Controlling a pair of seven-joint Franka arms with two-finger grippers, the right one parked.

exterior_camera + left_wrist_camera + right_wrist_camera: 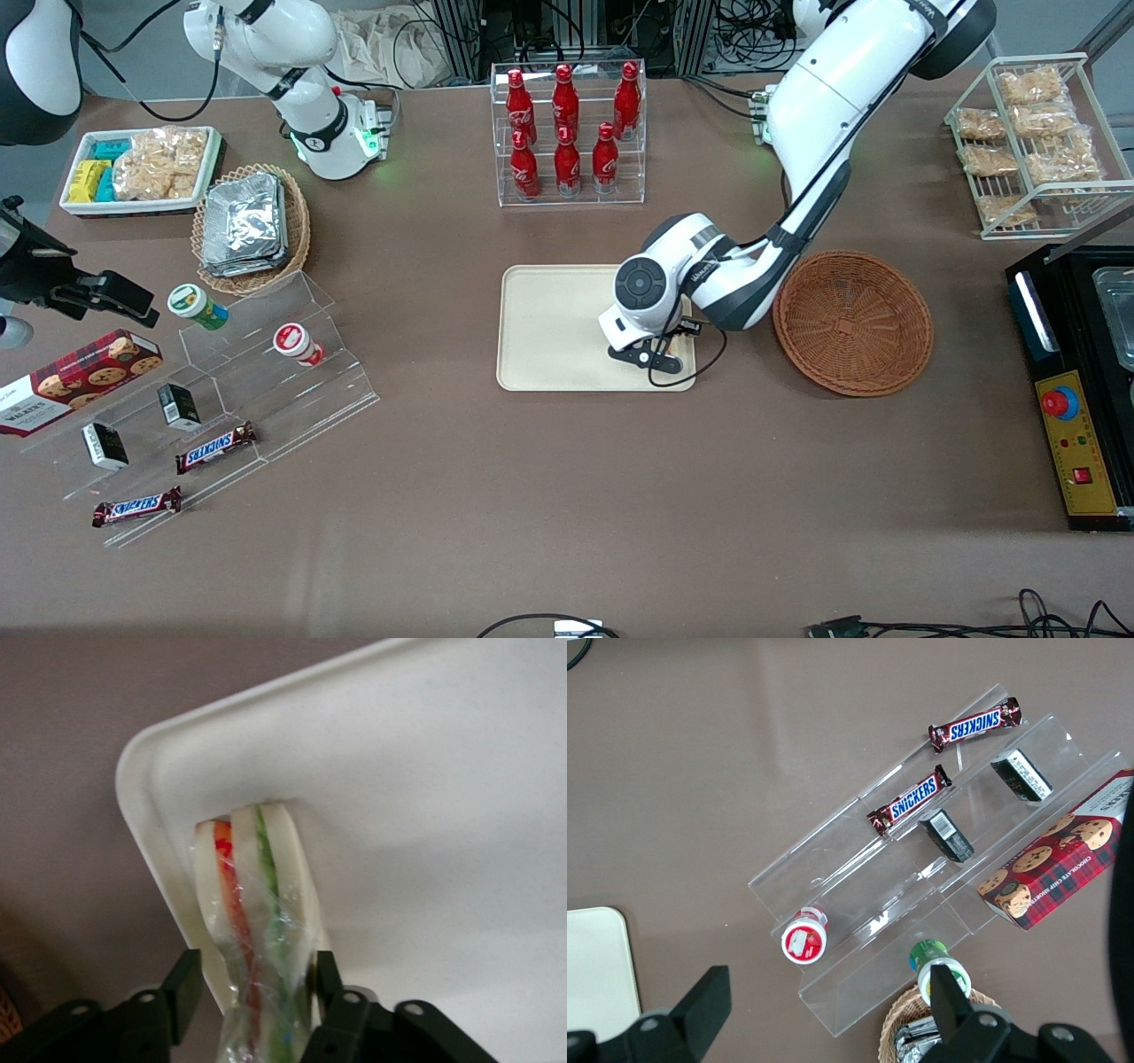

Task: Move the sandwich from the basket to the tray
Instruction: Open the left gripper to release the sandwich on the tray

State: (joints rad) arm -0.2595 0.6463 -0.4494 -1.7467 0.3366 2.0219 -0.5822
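Note:
The sandwich [257,895], a clear-wrapped wedge with red and green filling, lies on the cream tray [425,771] in its rounded corner. That corner is the one nearest the front camera on the basket's side. My left gripper [256,961] straddles the wedge's narrow end and stands open: one finger [183,979] is clear of the wrap, the other [328,979] is right at it. In the front view the gripper [660,354] hangs low over that corner of the tray [549,328] and hides most of the sandwich. Beside the tray, the round brown basket [852,321] holds nothing.
A clear rack of red bottles [569,133] stands farther from the camera than the tray. A black control box [1076,381] and a wire rack of snack bags [1032,142] sit at the working arm's end. A foil-pack basket [251,226] and an acrylic snack stand [230,390] lie toward the parked arm's end.

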